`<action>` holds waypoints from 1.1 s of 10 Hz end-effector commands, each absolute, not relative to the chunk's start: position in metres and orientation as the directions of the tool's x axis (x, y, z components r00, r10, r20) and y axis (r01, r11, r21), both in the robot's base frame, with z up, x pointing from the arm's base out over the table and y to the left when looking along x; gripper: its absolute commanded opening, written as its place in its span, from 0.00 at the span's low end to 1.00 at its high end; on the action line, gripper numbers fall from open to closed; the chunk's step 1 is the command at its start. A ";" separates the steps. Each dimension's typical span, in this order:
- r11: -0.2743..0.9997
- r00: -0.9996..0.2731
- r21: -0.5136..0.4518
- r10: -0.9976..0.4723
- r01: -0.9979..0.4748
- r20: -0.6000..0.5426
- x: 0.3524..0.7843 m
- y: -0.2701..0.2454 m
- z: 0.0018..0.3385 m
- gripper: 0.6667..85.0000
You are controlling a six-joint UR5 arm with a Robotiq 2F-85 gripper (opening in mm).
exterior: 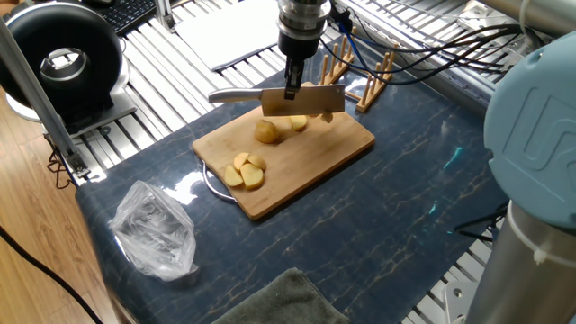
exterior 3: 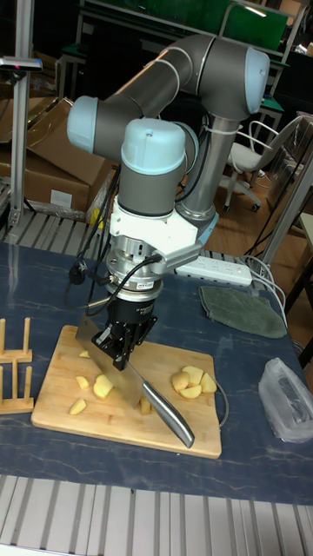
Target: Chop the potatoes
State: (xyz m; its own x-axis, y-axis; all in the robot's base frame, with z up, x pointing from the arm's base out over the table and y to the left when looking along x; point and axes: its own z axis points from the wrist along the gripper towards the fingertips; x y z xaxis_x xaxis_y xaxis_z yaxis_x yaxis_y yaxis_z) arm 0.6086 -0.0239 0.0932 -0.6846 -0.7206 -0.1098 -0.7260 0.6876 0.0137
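My gripper is shut on the spine of a cleaver, whose steel handle sticks out to one side. The blade hangs just above the bamboo board, over the far group of potatoes. A rounded potato piece lies right beside the blade. Smaller potato pieces lie near it, partly hidden by the blade. A cluster of potato slices rests at the board's other end.
A crumpled clear plastic bag lies beside the board. A grey-green cloth sits on the dark blue table. A wooden rack stands at the board's far end. A black round appliance sits left.
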 end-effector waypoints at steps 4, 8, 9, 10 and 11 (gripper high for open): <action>0.674 -0.670 0.017 -0.731 -0.739 -0.131 0.614 -0.026 0.090 0.00; 0.675 -0.671 0.020 -0.729 -0.737 -0.136 0.615 -0.026 0.089 0.00; 0.675 -0.671 0.021 -0.728 -0.737 -0.140 0.616 -0.026 0.089 0.00; 0.675 -0.671 0.022 -0.728 -0.737 -0.143 0.616 -0.025 0.088 0.00; 0.674 -0.669 0.021 -0.728 -0.738 -0.147 0.618 -0.025 0.088 0.00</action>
